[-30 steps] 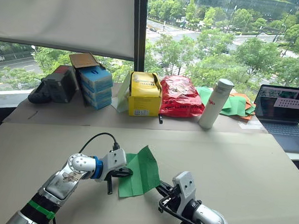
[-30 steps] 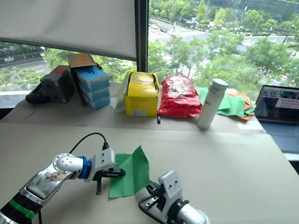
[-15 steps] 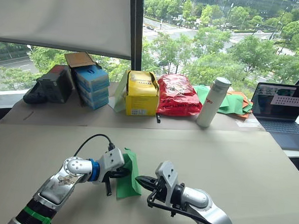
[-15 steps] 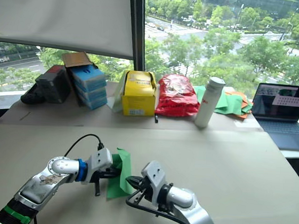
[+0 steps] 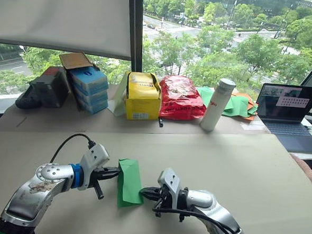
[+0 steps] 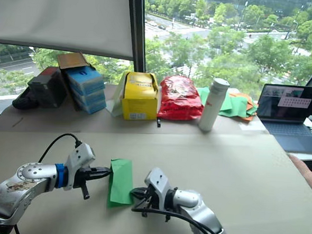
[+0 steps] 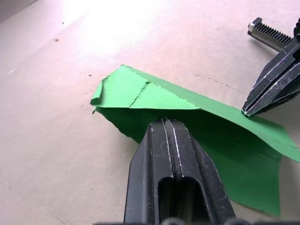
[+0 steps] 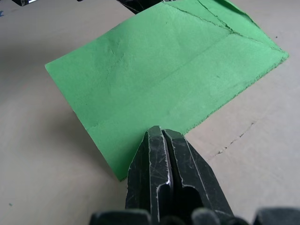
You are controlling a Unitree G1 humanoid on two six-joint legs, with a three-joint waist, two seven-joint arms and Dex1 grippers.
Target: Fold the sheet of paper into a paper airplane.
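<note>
Paper that stood up as an open flap a second ago now lies doubled over: the sheet of paper point(image 5: 129, 182) rests with its layers still gaping on the tabletop point(image 5: 237, 170) as a narrow folded strip between both hands. The left hand point(image 5: 113, 173), fingers closed, touches its left edge; the right hand point(image 5: 147, 193), fingers closed, presses its right edge. This lengthwise fold looks made; pointed nose folds seem still ahead.

Beige table point(image 5: 258, 171); big window point(image 5: 219, 41), white blind point(image 5: 61, 16), daylight

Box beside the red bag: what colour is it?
The box is yellow, clearest in the left eye view.
</note>
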